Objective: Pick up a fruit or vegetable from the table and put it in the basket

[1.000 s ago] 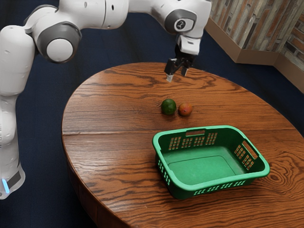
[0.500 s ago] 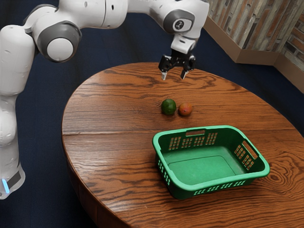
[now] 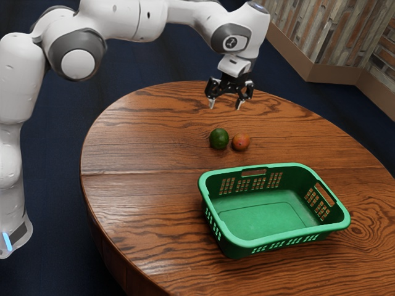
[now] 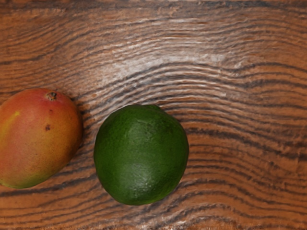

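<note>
"Your jaws have dipped slightly; they're parted and empty. What now?"

"You're at the reach: center over the green fruit (image 4: 141,154), beside the mango (image 4: 39,139) on the surface (image 3: 142,145), then lower."

Turned the black two-finger pincer (image 3: 225,106) well round since a second ago, from a slanted, narrow profile to a broad one, with both fingers now spread side by side in the exterior view. Lowered it too, mostly in the last half second, to bring it closer to the round dark green fruit (image 3: 219,139) and the smaller-looking orange-red fruit (image 3: 241,142) on the brown wood-grained table (image 3: 136,123). Carried the white and grey wrist of the arm (image 3: 232,38) down along with it and slightly toward the exterior view's left, and brought its dark top cap (image 3: 257,7) into sight.
</note>
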